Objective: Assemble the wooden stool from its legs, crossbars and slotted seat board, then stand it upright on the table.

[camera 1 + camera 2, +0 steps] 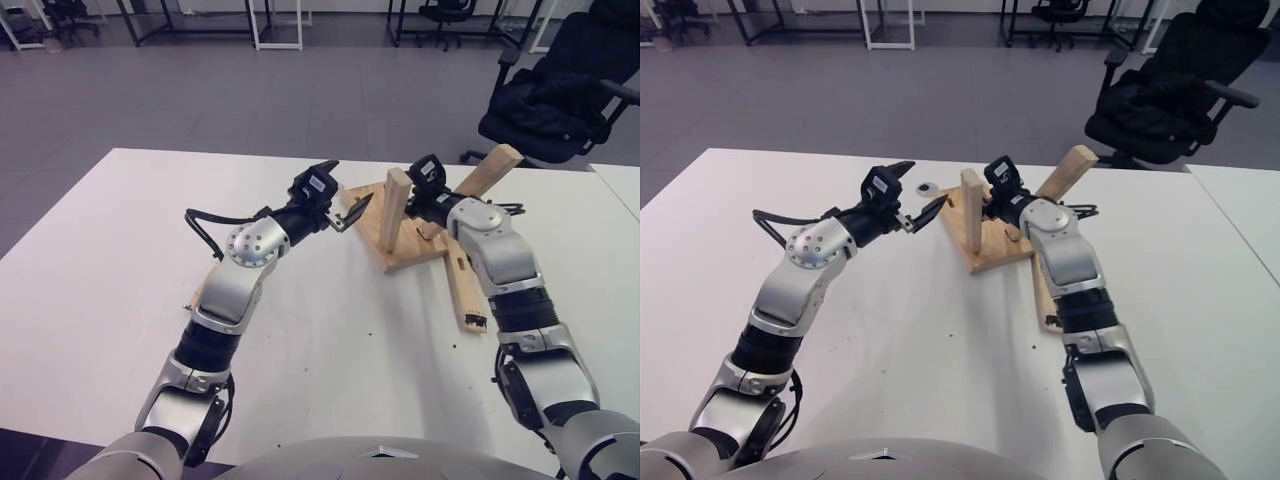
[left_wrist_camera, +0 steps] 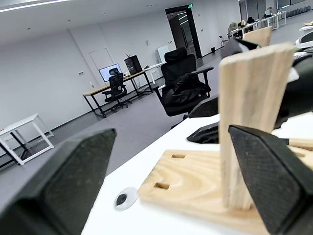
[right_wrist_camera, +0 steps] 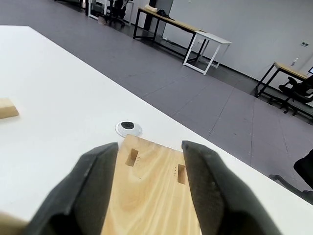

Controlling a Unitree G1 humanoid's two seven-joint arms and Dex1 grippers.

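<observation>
The slotted seat board (image 1: 400, 250) lies flat on the white table (image 1: 120, 260). One wooden leg (image 1: 397, 205) stands upright in it. A second leg (image 1: 492, 168) leans out at a slant behind my right hand. Another wooden bar (image 1: 463, 295) lies on the table beside my right forearm. My left gripper (image 1: 350, 182) hovers open just left of the board, its fingers (image 2: 73, 181) spread wide towards the upright leg (image 2: 249, 122). My right gripper (image 1: 412, 205) is open low over the board (image 3: 151, 186), right behind the upright leg, with nothing between its fingers (image 3: 98, 181).
A wooden bar (image 1: 197, 293) lies by my left forearm. A round cable grommet (image 1: 927, 187) sits in the table just beyond the board. A black office chair (image 1: 560, 90) stands off the table's far right corner. Open tabletop stretches to the left and front.
</observation>
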